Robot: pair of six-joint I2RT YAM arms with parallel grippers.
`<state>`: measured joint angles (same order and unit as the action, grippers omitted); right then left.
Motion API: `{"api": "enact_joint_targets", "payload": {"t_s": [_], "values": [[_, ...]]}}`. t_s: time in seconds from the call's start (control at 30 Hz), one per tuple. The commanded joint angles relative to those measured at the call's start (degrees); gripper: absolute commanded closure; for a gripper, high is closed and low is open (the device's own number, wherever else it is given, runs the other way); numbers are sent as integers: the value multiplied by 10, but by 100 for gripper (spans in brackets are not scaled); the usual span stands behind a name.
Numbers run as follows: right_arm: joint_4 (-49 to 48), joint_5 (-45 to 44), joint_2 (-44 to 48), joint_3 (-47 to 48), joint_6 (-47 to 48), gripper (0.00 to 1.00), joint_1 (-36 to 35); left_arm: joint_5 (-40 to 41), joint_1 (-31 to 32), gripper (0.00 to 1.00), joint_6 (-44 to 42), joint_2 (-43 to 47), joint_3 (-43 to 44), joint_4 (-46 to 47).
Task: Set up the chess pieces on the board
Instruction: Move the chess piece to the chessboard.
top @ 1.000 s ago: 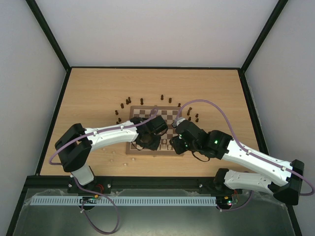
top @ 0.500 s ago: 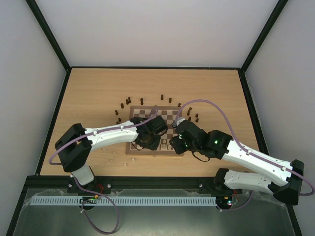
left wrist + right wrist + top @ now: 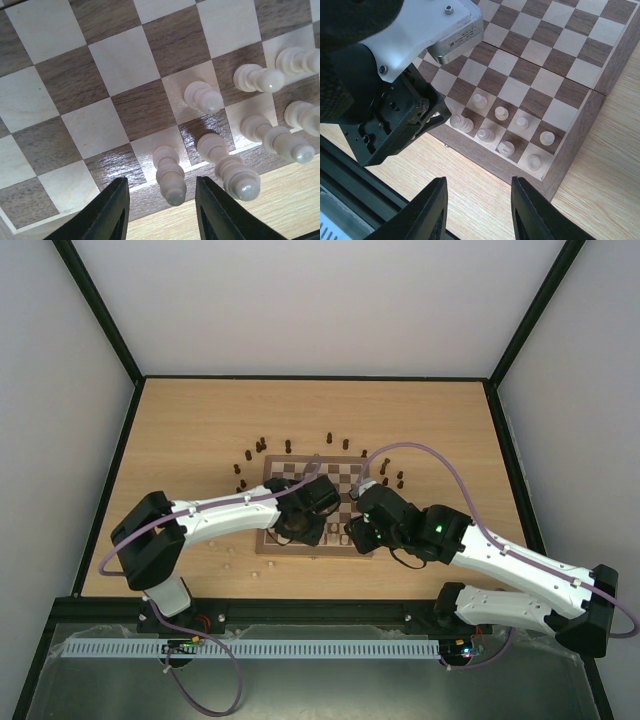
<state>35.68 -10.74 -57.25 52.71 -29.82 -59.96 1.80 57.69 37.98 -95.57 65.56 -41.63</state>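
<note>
No visible shift, left tool [image 3: 160, 181] parted around cream piece [image 3: 169, 172]

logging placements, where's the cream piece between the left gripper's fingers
Left wrist view: the cream piece stands on a cream square in the board's edge row, between the left gripper's fingers, with a taller cream piece at its right.

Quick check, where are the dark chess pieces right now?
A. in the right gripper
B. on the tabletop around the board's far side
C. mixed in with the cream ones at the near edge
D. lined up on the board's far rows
B. The top view shows the dark pieces standing on the tabletop just off the far edge and far corners of the board. Only cream pieces stand on its squares.
</note>
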Motion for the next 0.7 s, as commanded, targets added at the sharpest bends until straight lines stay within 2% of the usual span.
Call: {"api": "enact_joint_targets", "payload": {"t_s": [0.0,0.2,0.37,0.57,0.67], "values": [[8,-3,8,-8,0,63,3,6,4,58,3,25,10,-21],[10,-8,-1,-6,-1,63,2,14,4,55,4,58,17,-24],[12,-17,-7,-5,-5,57,2,25,4,52,14,111,-1,-11],[15,-32,-13,-1,-10,50,3,36,4,46,41,251,-88,71],[19,-38,-23,2,-14,44,2,40,4,44,57,316,-140,127]]}}
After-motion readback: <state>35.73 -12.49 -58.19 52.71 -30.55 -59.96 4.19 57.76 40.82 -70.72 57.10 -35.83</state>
